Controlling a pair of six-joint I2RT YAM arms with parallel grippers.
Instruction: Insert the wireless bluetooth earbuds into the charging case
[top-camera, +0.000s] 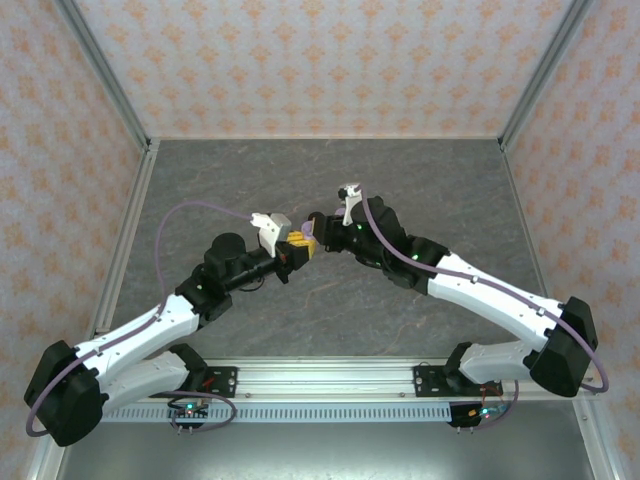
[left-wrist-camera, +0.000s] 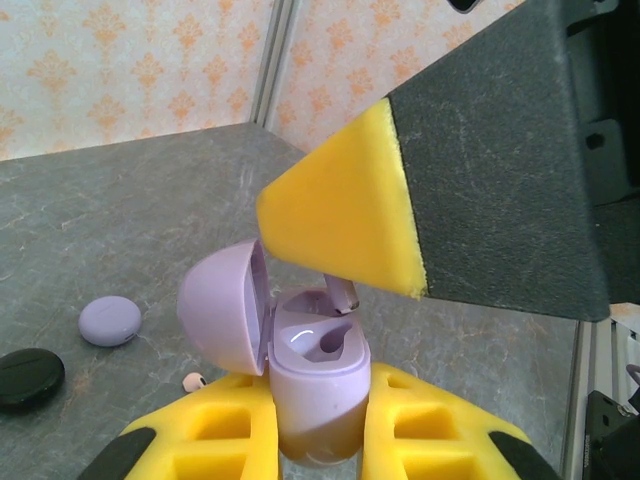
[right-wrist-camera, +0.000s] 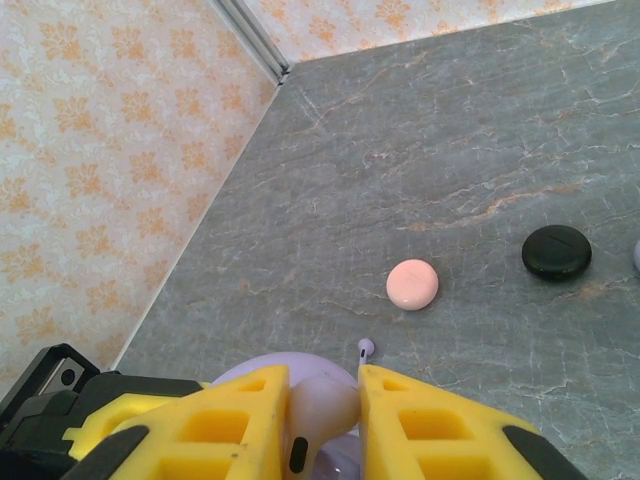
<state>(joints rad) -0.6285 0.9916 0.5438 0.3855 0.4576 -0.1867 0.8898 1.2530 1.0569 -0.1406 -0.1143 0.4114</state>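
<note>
The grey, stone-patterned table (top-camera: 320, 180) is the largest thing, and walls (top-camera: 330, 60) with orange flowered paper stand around it. Over the middle of the table the two white and black arms meet: the left arm (top-camera: 150, 335) comes from the left side, the right arm (top-camera: 490, 290) from the right side.

The left gripper (top-camera: 296, 247) is clenched with its yellow foam fingers (left-wrist-camera: 225, 430) on the lower body of a smooth plastic lavender charging case (left-wrist-camera: 318, 385). It holds the case upright in the air above the table. The rounded lid (left-wrist-camera: 222, 305) of the case stands open.

The right gripper (right-wrist-camera: 322, 385) grasps a stemmed lavender earbud (right-wrist-camera: 320, 405) between its yellow pads, directly over the open case. In the left wrist view the stem comes down at the far rim of the case. I cannot tell if it touches the case.

On the table lie a pink round disc (right-wrist-camera: 412, 284) and a black round disc (right-wrist-camera: 556, 252), apart from each other, and a lavender round disc (left-wrist-camera: 110, 320) near the black one.

A loose lavender earbud (right-wrist-camera: 366, 347) lies on the table just beyond the right fingers. A tiny pink earbud (left-wrist-camera: 195, 380) lies on the table too.
</note>
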